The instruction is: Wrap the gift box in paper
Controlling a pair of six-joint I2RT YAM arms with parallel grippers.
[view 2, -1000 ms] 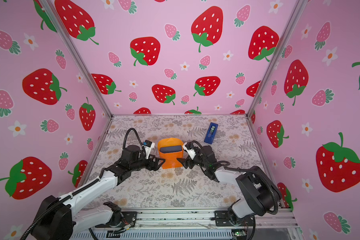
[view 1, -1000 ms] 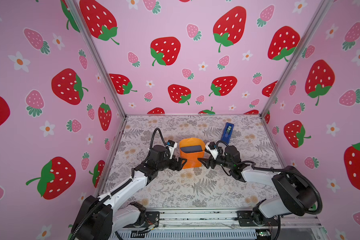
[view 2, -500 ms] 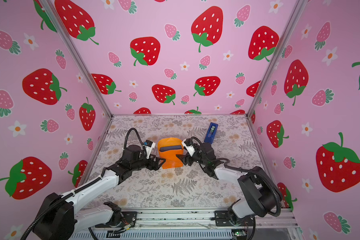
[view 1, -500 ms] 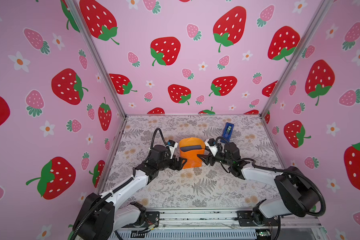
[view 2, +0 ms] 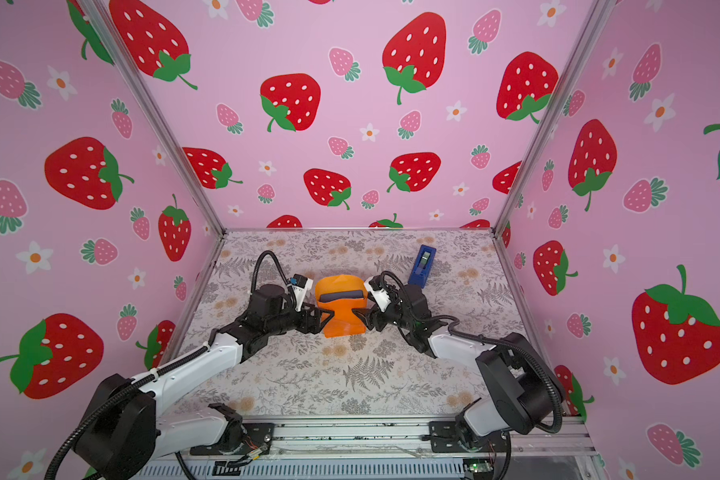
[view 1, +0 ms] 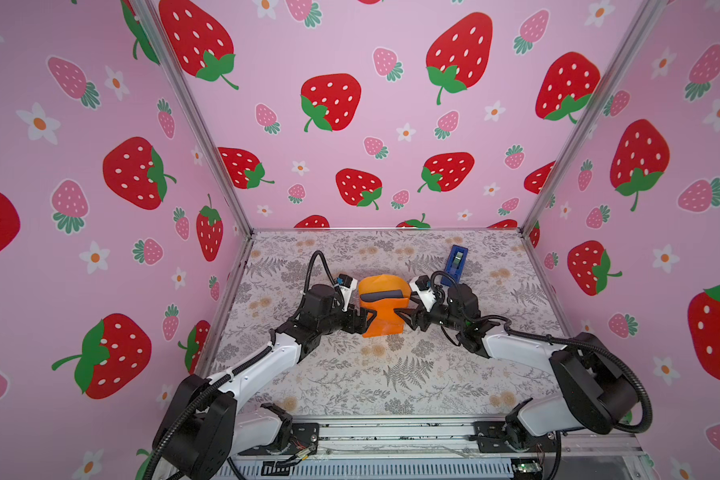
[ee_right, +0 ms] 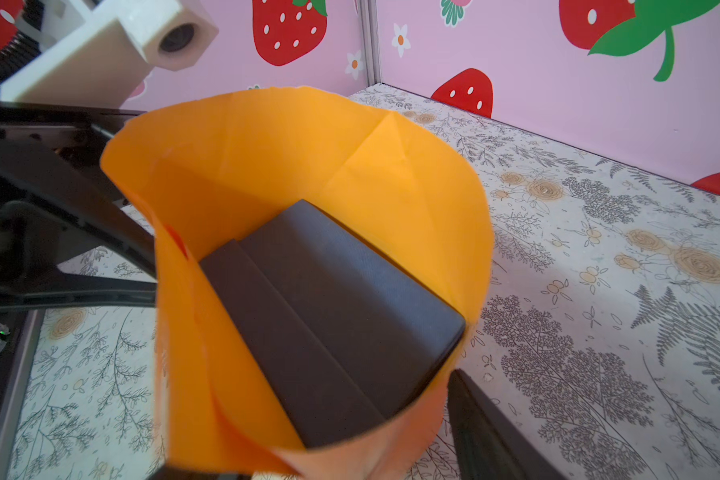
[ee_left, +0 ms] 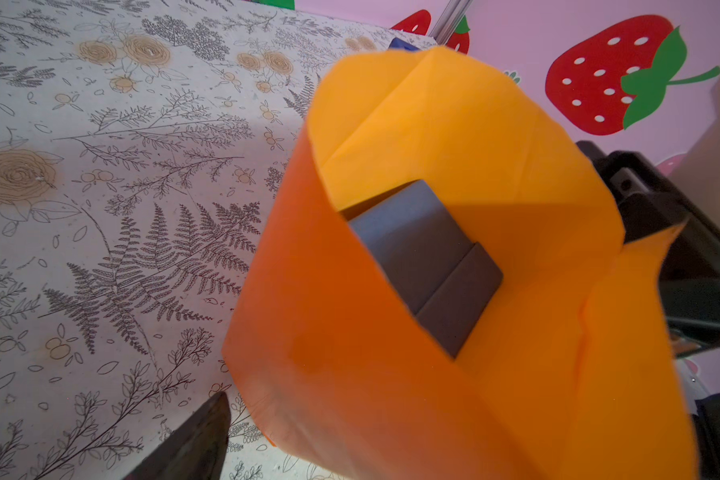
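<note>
Two robot arms meet at the middle of a desk [view 1: 395, 374] covered in grey-and-tan floral print, enclosed by pink strawberry-patterned walls [view 1: 350, 124]. Between them, an orange sheet of paper [view 1: 383, 283] curls up around a slate-blue gift box [view 1: 384, 296], forming a loose tube. The box lies inside on the paper and shows through the open top. The left hand [view 1: 371, 321] is at the tube's left side, fingers spread wide on either side of the paper. The right hand [view 1: 405, 319] mirrors it at the right side, also wide. A bright-blue tape dispenser [view 1: 457, 259] stands behind the right arm, toward the back, apart from the paper.
</note>
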